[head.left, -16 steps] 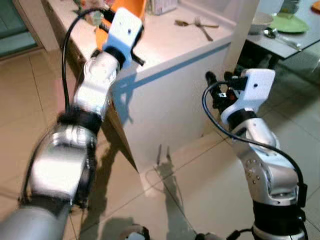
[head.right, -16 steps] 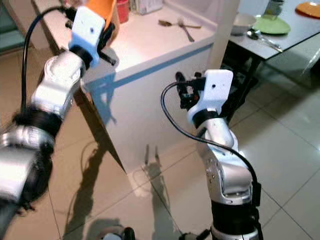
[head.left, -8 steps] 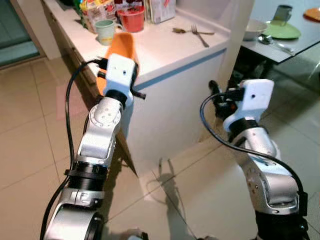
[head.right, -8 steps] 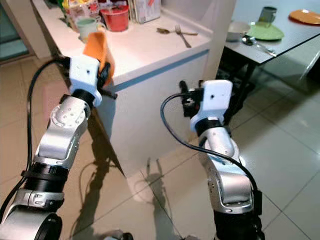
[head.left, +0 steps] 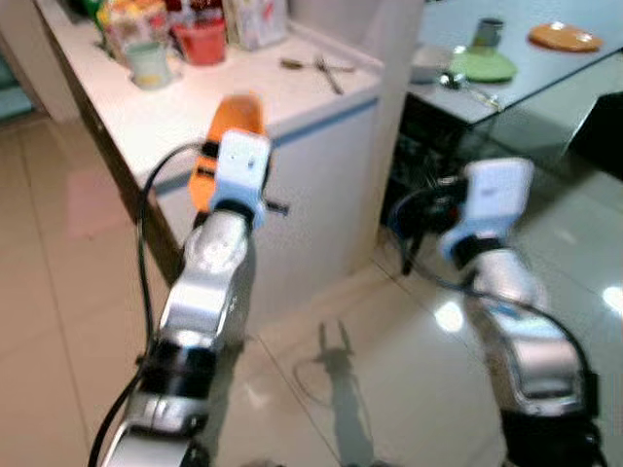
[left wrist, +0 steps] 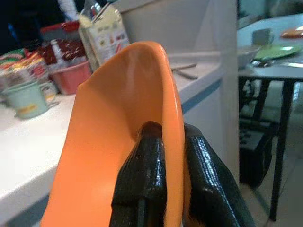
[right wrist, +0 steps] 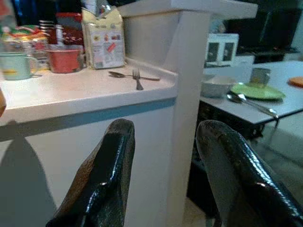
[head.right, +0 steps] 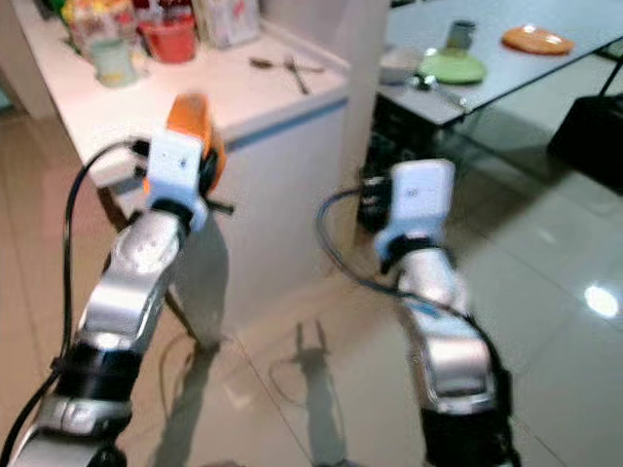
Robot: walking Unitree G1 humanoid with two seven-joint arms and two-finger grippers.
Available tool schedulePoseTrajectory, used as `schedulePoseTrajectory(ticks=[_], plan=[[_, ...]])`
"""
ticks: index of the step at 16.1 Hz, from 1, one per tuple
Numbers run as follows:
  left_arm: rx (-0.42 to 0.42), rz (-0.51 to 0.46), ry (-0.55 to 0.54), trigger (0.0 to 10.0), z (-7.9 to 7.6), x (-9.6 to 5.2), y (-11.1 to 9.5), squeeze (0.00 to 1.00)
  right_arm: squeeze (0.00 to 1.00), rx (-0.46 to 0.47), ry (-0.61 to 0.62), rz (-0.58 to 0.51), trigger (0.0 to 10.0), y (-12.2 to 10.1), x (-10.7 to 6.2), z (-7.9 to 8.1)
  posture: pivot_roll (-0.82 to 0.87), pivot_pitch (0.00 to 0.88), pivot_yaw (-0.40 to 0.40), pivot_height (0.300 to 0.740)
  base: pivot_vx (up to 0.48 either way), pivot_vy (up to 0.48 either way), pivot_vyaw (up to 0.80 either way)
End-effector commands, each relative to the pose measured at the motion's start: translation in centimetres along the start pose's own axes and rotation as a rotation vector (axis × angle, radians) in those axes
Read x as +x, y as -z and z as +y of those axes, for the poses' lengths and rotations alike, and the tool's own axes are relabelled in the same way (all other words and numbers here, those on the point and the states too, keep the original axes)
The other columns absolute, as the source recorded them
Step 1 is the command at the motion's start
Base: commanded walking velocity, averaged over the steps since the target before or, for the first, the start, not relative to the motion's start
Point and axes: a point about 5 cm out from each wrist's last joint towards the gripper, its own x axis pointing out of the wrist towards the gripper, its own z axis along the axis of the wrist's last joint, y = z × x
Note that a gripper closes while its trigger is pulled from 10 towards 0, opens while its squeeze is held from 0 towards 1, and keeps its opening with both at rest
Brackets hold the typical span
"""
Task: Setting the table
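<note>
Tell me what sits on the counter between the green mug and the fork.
Between the green mug and the fork sit a red bowl and a carton, seen from the head cameras.

The orange plate looks like smooth, slightly glossy plastic. The left claw's fingers are shiny black. The white counter is smooth and matt; the floor tiles are glossy and reflective.

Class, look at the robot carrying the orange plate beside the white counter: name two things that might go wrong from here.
1. The left gripper pinches the orange plate only at its rim, so it may slip or tilt out while the robot walks.
2. The plate is carried close to the white counter; a turn toward the dining table might knock it against the counter's corner.
</note>
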Motion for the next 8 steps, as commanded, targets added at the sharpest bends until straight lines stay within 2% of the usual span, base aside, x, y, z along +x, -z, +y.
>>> schedulePoseTrajectory(ticks=[1,8], plan=[[0.017,-0.037,-0.020,10.0,0.03,-0.02,-1.00,0.00,0.00,-0.023,0.023,0.016,10.0,0.23,0.13,-0.58,-0.07,0.000,0.055,0.740,0.000,-0.469,0.80],[0.038,-0.022,-0.025,10.0,-0.09,-0.15,-0.85,0.00,0.00,-0.036,0.040,0.037,10.0,0.81,0.23,-0.77,-0.06,0.000,0.063,0.740,0.000,-0.469,0.79]])
